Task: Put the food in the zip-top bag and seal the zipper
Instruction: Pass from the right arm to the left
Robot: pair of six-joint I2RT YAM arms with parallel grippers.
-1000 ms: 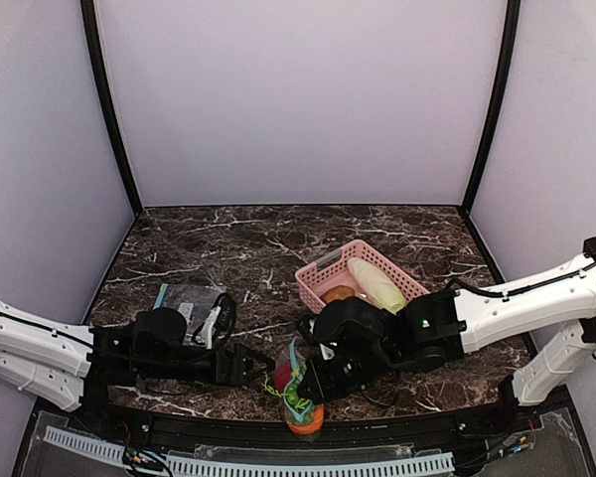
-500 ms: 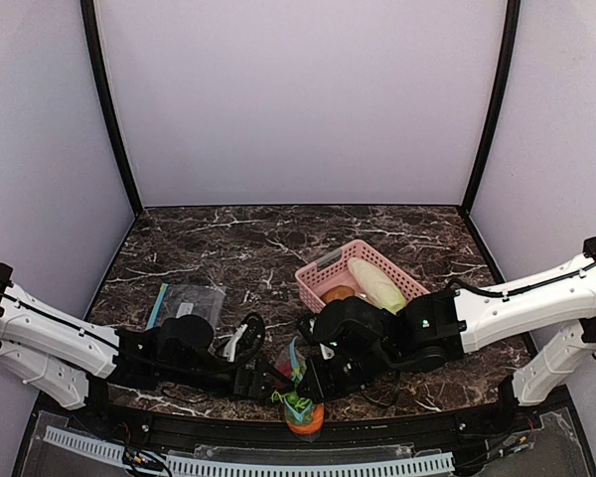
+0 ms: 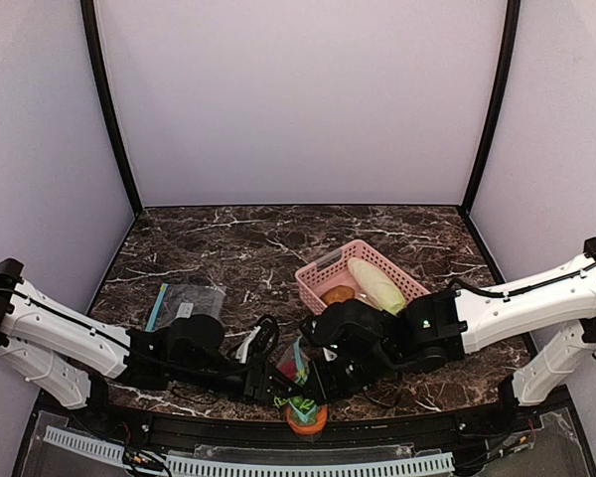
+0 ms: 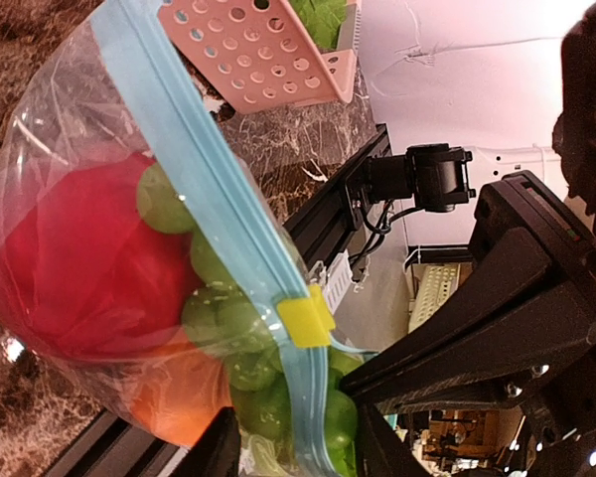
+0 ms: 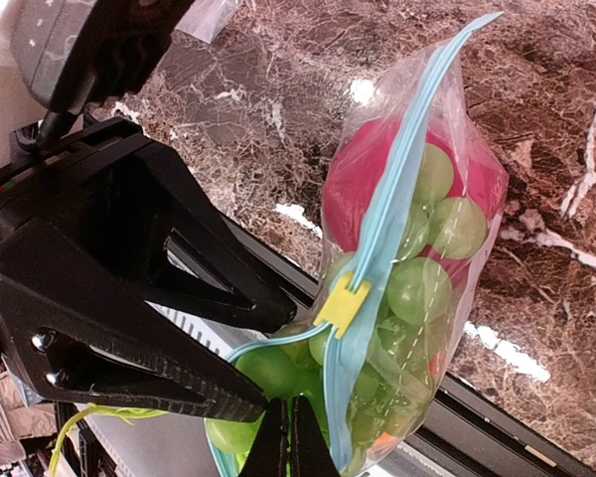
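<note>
The zip-top bag hangs at the table's front edge, between the two grippers. Inside it is the food: a red fruit, green grapes and an orange fruit. The blue zipper carries a yellow slider; below the slider the zipper splits apart. My right gripper is shut on the bag's edge there. My left gripper has closed in from the left, its jaws still closing around the bag's grape-filled end, short of the slider.
A pink slatted basket stands just behind the grippers, holding a pale green vegetable and a brown piece. A second clear bag lies flat at the left. The black frame rail runs right under the hanging bag.
My left arm has reached right to the bag, and its jaws have narrowed from wide open around the bag's end. The right gripper and the bag have hardly moved.
</note>
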